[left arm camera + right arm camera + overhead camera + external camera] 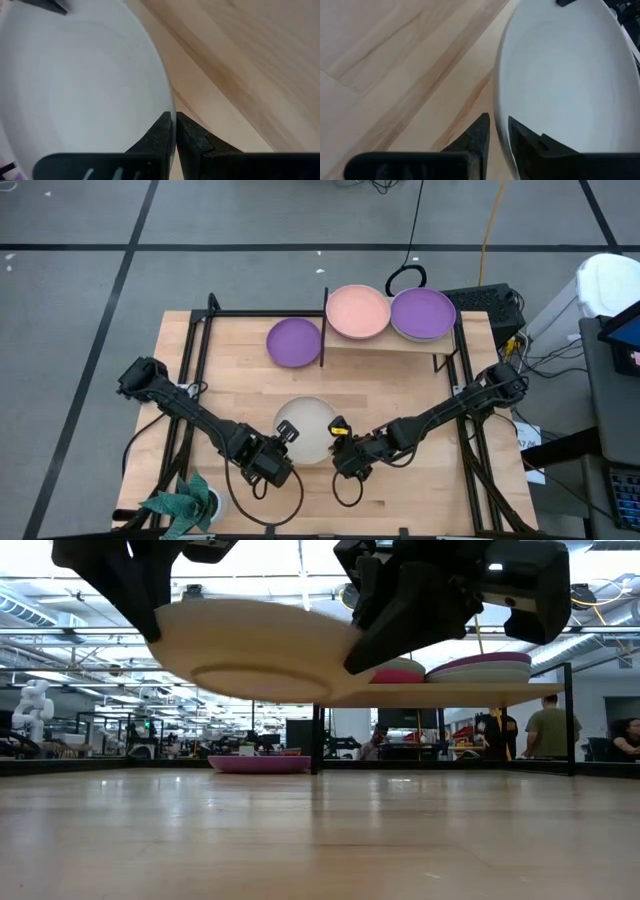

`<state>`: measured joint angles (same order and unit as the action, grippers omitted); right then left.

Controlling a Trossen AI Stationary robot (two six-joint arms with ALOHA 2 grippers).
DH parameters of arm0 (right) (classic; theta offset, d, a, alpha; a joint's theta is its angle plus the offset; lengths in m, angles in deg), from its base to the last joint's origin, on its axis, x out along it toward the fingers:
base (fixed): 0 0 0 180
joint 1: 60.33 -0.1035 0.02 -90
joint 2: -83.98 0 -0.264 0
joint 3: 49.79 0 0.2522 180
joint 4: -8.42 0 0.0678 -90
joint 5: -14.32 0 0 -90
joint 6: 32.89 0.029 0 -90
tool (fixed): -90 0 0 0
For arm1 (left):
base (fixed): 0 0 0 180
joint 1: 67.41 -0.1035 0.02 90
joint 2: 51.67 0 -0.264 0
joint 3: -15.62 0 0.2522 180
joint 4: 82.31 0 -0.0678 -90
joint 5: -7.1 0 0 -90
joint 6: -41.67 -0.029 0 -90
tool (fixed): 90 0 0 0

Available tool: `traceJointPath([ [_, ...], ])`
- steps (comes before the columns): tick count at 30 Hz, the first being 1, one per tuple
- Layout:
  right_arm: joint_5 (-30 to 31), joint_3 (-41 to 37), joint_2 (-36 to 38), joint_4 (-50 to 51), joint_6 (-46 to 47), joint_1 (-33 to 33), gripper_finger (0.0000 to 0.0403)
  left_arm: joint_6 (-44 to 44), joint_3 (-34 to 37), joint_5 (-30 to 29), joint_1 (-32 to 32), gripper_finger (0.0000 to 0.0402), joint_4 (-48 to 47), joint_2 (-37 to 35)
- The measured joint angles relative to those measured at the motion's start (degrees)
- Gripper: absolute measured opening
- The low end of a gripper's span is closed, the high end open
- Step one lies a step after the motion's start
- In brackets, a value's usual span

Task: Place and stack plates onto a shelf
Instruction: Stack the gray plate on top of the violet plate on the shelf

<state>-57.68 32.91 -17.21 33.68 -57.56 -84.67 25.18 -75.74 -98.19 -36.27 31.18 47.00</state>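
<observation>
A beige plate (308, 423) hangs over the table's near middle, clear of the wood in the low view (250, 645). My left gripper (284, 439) is shut on the plate's left near rim, and my right gripper (338, 444) is closing on its right near rim. The shelf (385, 343) stands at the far right. On it are a peach plate (357, 311) and a purple plate (423, 313) that lies on top of a paler one. Another purple plate (293, 342) rests on the table, left of the shelf. My left gripper pinches the beige plate's rim (170, 107) between its two fingers, one inside the plate and one outside. The fingers slant down from the near left. The plate is lifted clear and roughly level. My right gripper has the plate's rim (499, 131) between its two fingers on the opposite side. It comes slanting down from the near right. The plate hangs clear of the table between both grippers.
A green plant-like thing (185, 502) stands at the near left corner. Black frame rails (190, 350) run along the table's left and right sides. Bare wood lies between the held plate and the shelf. Cables and equipment (480, 300) sit beyond the far right corner.
</observation>
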Motion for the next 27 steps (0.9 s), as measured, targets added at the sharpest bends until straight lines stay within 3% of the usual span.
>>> traceJointPath([
  [7,-0.6,0.0,0.0,0.9,-0.6,-0.1,0.0008,0.4,0.0,-1.4,-0.3,0.0025,-0.2,0.0],
  [14,-0.6,0.0,0.0,1.3,-0.4,-0.1,0.0004,2.7,0.0,-3.2,-0.9,0.0042,0.9,0.0],
  [21,0.1,0.0,0.4,1.8,0.2,0.1,0.0002,6.4,0.0,-6.5,-1.3,0.0162,7.1,0.0],
  [27,0.2,0.0,3.8,6.8,1.8,0.7,0.0002,10.6,0.0,-16.2,-0.9,0.0246,15.8,0.0],
])
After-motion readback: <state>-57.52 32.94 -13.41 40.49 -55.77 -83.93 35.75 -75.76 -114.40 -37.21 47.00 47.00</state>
